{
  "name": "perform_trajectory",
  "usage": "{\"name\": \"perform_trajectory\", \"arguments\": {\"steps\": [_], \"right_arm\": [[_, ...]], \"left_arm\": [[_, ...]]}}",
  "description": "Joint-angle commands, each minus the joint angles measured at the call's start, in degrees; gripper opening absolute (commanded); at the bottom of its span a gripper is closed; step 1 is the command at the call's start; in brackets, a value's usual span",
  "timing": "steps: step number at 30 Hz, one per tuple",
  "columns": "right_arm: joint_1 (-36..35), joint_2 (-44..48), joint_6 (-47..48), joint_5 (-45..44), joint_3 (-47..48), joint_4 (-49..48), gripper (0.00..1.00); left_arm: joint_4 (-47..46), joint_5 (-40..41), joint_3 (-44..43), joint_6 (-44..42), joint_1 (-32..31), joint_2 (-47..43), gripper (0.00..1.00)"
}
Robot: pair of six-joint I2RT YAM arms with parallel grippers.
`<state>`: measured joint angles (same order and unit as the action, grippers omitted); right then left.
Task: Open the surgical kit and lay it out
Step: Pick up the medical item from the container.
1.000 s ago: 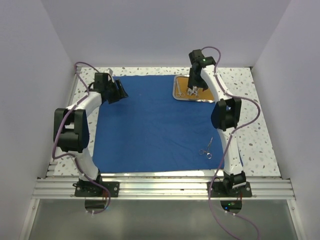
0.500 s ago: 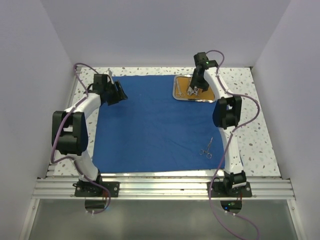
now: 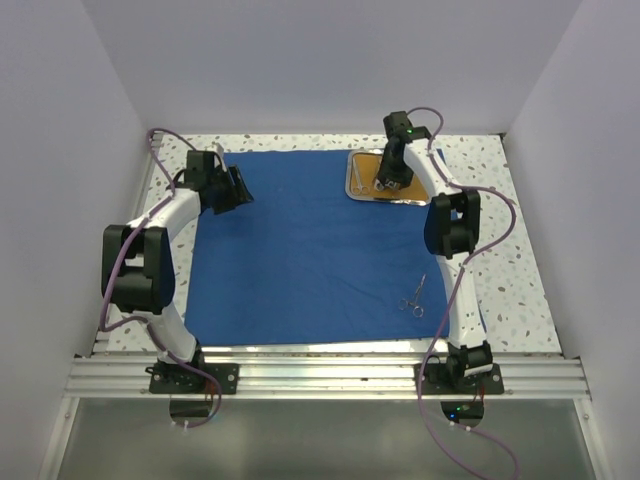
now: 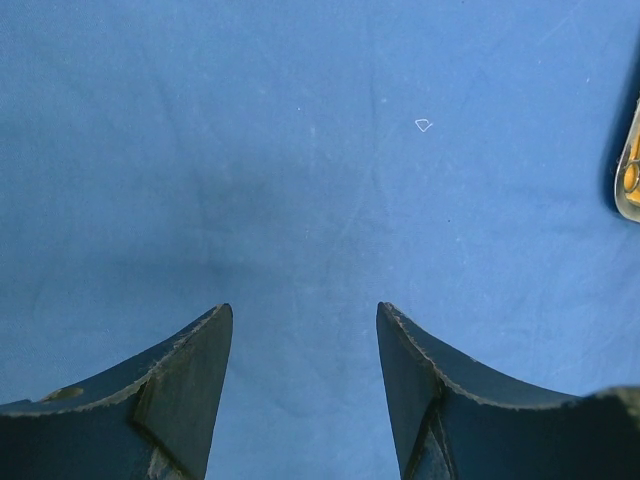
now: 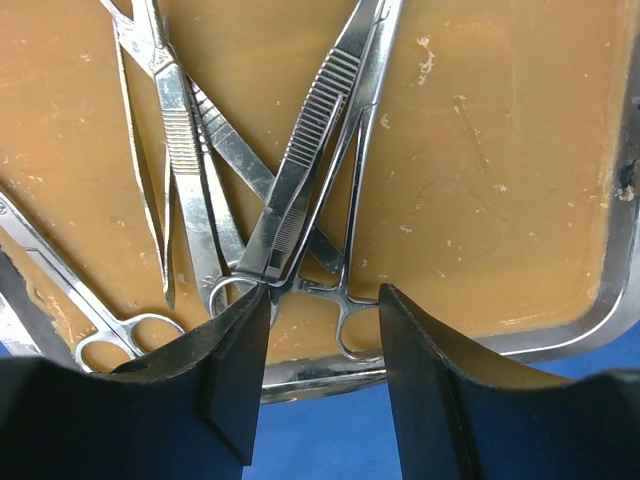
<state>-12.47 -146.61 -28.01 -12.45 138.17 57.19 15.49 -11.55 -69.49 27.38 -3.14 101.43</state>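
Note:
The royal-blue cloth wrap (image 3: pixel 310 240) lies spread flat on the table. The steel tray (image 3: pixel 364 190) with orange-brown inside sits at its far right corner. My right gripper (image 3: pixel 390 184) is open and low over the tray. In the right wrist view its jaws straddle the ring handle of a forceps (image 5: pixel 345 300) among several silver instruments (image 5: pixel 190 170) on the tray floor (image 5: pixel 500 180). One pair of scissors (image 3: pixel 415 297) lies on the cloth near the front right. My left gripper (image 3: pixel 240 188) is open and empty over the cloth's far left (image 4: pixel 300 180).
The speckled tabletop (image 3: pixel 520 260) shows around the cloth. White walls close in the left, back and right. An aluminium rail (image 3: pixel 320 375) with both arm bases runs along the near edge. The tray's edge (image 4: pixel 630 175) shows at the right of the left wrist view.
My right gripper has moved slightly and settled lower into the tray, among the instruments. The left arm has barely shifted. The scissors on the cloth have not moved.

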Motion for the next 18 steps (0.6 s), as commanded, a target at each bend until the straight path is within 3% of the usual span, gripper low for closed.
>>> {"name": "perform_trajectory", "arguments": {"steps": [1, 11, 18], "right_arm": [[0.25, 0.0, 0.5, -1.7, -2.55, 1.79, 0.5], [0.25, 6.86, 3.05, -1.97, -7.65, -1.47, 0.48], [0.34, 10.99, 4.01, -1.27, -15.03, -5.59, 0.41]], "left_arm": [[-0.37, 0.48, 0.32, -1.1, 0.15, -2.46, 0.64], [0.07, 0.92, -0.38, -1.1, 0.15, -1.32, 0.63], [0.07, 1.18, -0.64, -1.18, 0.15, -1.32, 0.64]]}}
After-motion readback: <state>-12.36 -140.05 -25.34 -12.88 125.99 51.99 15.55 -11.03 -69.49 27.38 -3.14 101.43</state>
